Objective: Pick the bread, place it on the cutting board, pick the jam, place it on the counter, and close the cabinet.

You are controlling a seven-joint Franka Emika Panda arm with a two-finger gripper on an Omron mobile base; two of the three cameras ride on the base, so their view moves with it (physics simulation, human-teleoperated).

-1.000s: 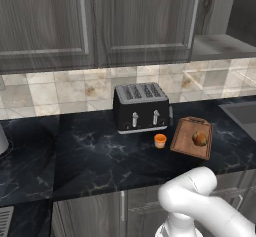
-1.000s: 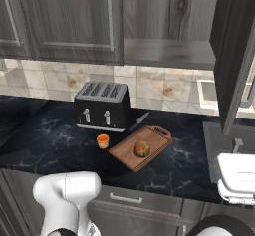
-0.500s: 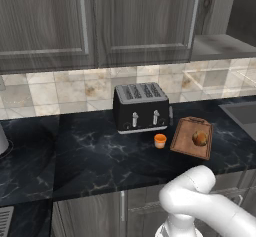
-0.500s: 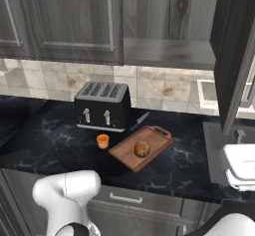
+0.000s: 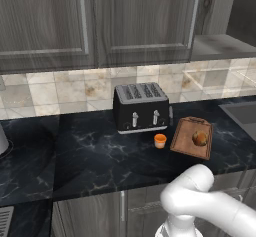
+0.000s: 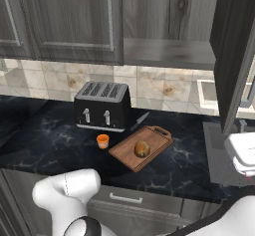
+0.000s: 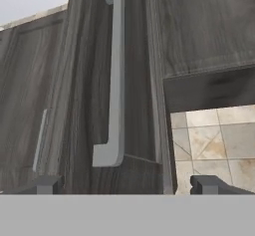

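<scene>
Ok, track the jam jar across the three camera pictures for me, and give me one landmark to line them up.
Left base view: the jam jar stands on the counter, right of centre, just ahead of the toaster and left of the cutting board.
Right base view: the jar is left of centre, again between toaster and board.
Hand view: no jar here; it faces a cabinet door handle.
Shared landmark: the toaster.

The dark veined marble surface (image 5: pixel 95 161) carries a black four-slot toaster (image 5: pixel 140 106) against the tiled wall, the orange jam (image 5: pixel 160 140) just in front of the toaster's right end, and to its right the reddish-brown cutting board (image 5: pixel 186 137), angled, with the bread (image 5: pixel 200 138) on it.
</scene>
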